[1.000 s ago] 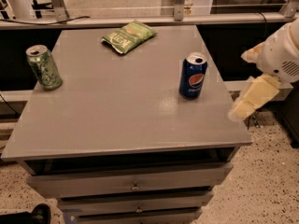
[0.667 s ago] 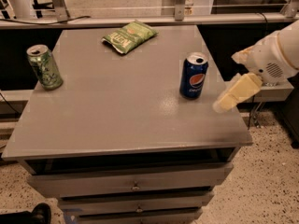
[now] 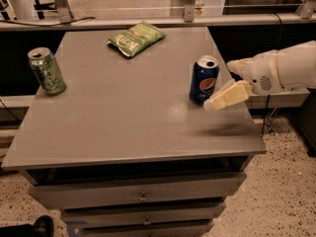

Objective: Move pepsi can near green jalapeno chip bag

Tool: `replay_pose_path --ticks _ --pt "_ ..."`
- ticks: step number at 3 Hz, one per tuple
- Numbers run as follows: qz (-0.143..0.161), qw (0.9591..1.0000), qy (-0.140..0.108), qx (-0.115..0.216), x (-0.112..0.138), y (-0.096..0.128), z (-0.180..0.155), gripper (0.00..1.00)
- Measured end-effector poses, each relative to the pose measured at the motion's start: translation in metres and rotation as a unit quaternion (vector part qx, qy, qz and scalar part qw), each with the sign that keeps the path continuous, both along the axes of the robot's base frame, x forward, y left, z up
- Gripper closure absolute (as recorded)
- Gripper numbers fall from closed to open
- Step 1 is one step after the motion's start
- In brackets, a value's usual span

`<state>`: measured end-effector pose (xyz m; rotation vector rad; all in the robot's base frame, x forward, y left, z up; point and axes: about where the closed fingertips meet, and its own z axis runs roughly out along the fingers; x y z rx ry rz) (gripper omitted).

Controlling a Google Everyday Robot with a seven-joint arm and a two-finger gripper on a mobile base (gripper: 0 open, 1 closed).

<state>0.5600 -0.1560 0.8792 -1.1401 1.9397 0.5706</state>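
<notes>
Matt cream plastic claw (image 3: 223, 85) sits just right of the glossy metal pepsi can (image 3: 204, 80). Beyond it to the left lies a crinkled, shiny bag (image 3: 136, 37). Beneath is the smooth, matt grey counter (image 3: 123, 117).

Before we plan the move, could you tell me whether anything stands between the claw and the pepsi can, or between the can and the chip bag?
Nothing visible does. The open claw is close beside the pepsi can, with nothing between. Only bare table lies from can to chip bag; the green can stands far left.
</notes>
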Motion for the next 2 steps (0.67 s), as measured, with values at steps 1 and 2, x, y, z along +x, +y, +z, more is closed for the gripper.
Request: replay_pose_path --ticks 1,2 --pt "0.011 0.9966 -0.023 0.078 0.014 0.021 -0.005 0.0" --pt "0.023 0.9904 -0.041 0.13 0.024 0.04 -0.006 0.19"
